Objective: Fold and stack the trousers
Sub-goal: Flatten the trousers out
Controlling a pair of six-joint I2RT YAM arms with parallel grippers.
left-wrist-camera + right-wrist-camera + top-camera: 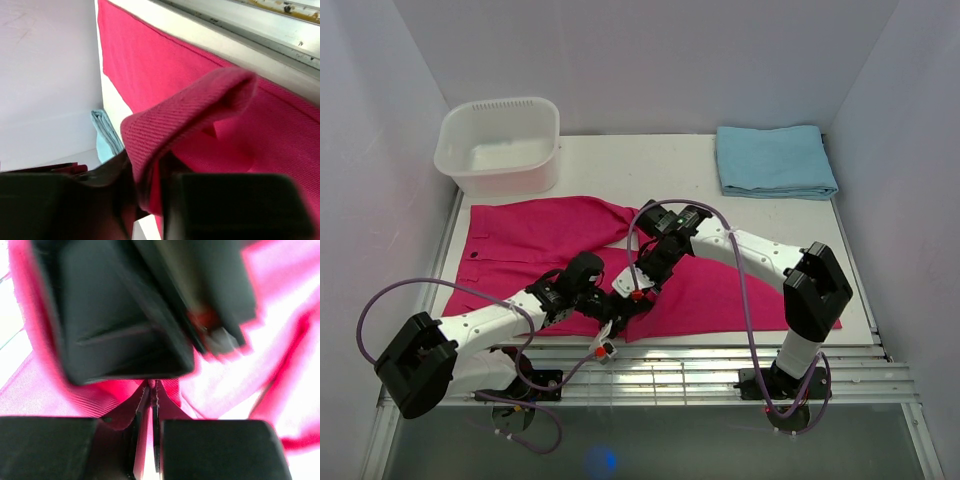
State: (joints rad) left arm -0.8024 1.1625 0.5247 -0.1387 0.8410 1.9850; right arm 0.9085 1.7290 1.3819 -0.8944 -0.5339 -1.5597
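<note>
**Both grippers pinch the pink trousers at mid-table**

The trousers [530, 240] lie spread across the near half of the table [650, 160], one part reaching left below the white basin [500, 145], the other running right along the near edge. The folded light blue cloth [775, 160] sits well apart at the far right corner.

The two arms meet over the middle of the garment. The left gripper [150, 192] stands narrow, with a raised, rounded fold of the fabric running down between its fingers [60, 205]. The right gripper [148, 432] is closed tight on a thin double edge of cloth, just beside the other gripper's dark body.

The fabric looks light, soft and limp. It will probably drape and sag wherever it is unsupported, and a single pinch will likely drag only a ridge rather than the whole panel. The twill weave should give the pads fair friction. Hems, seams and the waistband are the firmest places to hold, and two spaced grips along one edge would carry a fold over most evenly
</note>
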